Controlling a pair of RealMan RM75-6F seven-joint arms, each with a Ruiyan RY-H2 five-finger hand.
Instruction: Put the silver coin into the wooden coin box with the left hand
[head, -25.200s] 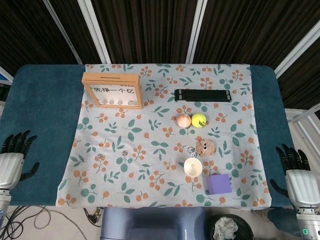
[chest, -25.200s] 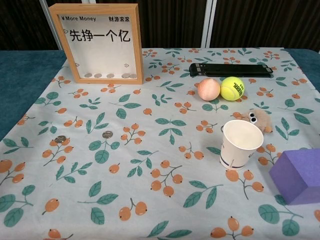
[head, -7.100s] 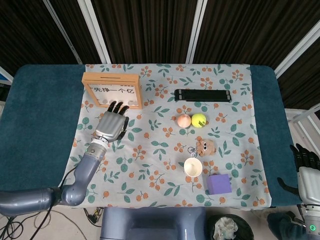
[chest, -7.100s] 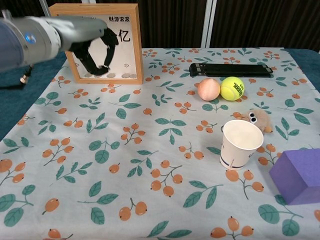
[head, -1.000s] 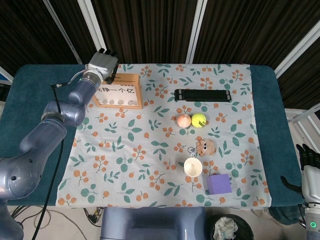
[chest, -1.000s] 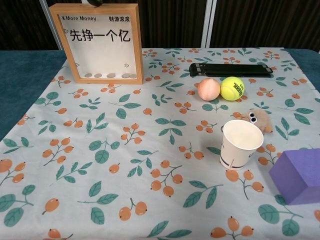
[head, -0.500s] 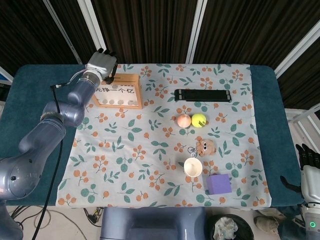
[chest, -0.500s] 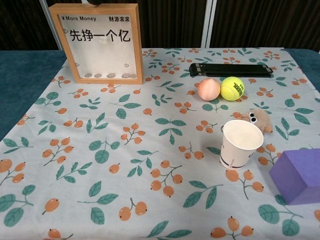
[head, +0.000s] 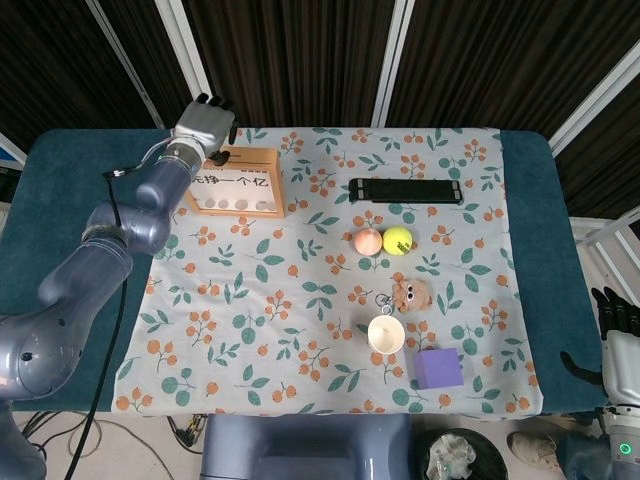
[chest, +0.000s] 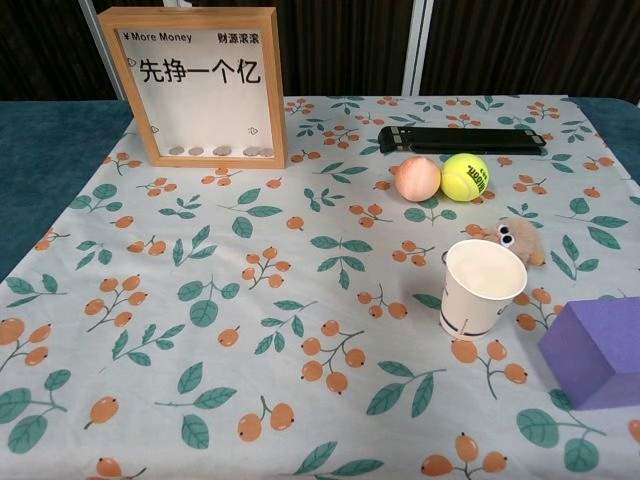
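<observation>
The wooden coin box (head: 235, 182) stands upright at the back left of the floral cloth, and in the chest view the box (chest: 195, 85) shows several silver coins (chest: 220, 151) lying along its bottom. My left hand (head: 205, 125) hovers just over the box's top edge at its left end, back of the hand toward the camera, fingers bent and only partly open. No coin shows in it. The chest view does not show this hand. My right hand (head: 620, 340) rests off the table's right front corner, fingers spread, holding nothing.
A black bar (head: 405, 189) lies at the back centre. A peach (head: 368, 241) and a tennis ball (head: 398, 240) sit mid-table. In front of them are a brown plush toy (head: 410, 293), a paper cup (head: 386, 334) and a purple block (head: 438, 368).
The left hand has lifted slightly over the box top. The dark fingertip at the chest view's top edge has gone out of frame.
</observation>
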